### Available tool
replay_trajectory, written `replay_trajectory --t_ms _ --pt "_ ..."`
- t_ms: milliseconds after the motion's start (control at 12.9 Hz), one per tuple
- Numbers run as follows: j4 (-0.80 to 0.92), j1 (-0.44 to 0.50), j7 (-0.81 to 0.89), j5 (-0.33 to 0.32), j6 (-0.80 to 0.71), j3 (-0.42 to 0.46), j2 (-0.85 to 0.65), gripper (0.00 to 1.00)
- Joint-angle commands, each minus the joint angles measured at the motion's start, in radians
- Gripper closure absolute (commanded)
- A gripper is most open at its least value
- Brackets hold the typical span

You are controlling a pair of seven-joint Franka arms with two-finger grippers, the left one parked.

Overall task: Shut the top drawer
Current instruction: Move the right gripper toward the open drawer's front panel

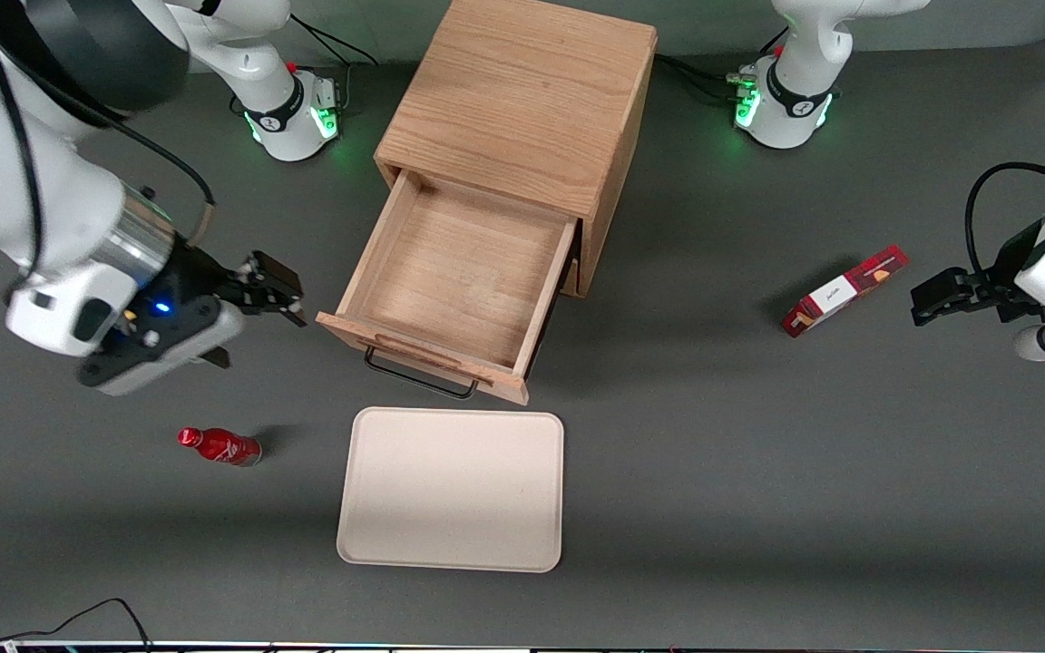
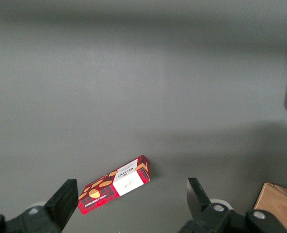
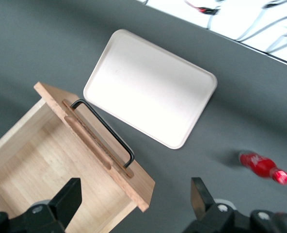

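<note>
The top drawer of the light oak cabinet is pulled far out and is empty inside. Its flat front carries a black wire handle and faces the front camera. My gripper hangs open and empty above the table, beside the drawer's front corner on the working arm's side. In the right wrist view the drawer's front, its handle and its corner lie below my open fingers.
A beige tray lies in front of the drawer, nearer the front camera. A red bottle lies on its side beside the tray, below my gripper. A red box lies toward the parked arm's end.
</note>
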Motion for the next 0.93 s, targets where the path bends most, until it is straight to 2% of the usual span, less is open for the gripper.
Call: replay_trajectory --t_ms 0,155,465,697,852 --pt "0.076 0.000 -0.170 0.014 -0.011 0.015 0.077 0.00" --pt "0.081 0.000 -0.363 0.005 -0.018 0.019 0.109 0.00" --pt "0.095 0.013 -0.459 0.011 -0.051 0.022 0.192 0.00" --pt "0.188 0.013 -0.461 0.070 -0.085 0.025 0.291 0.00" --pt "0.199 0.013 -0.461 0.074 -0.076 0.025 0.333 0.00"
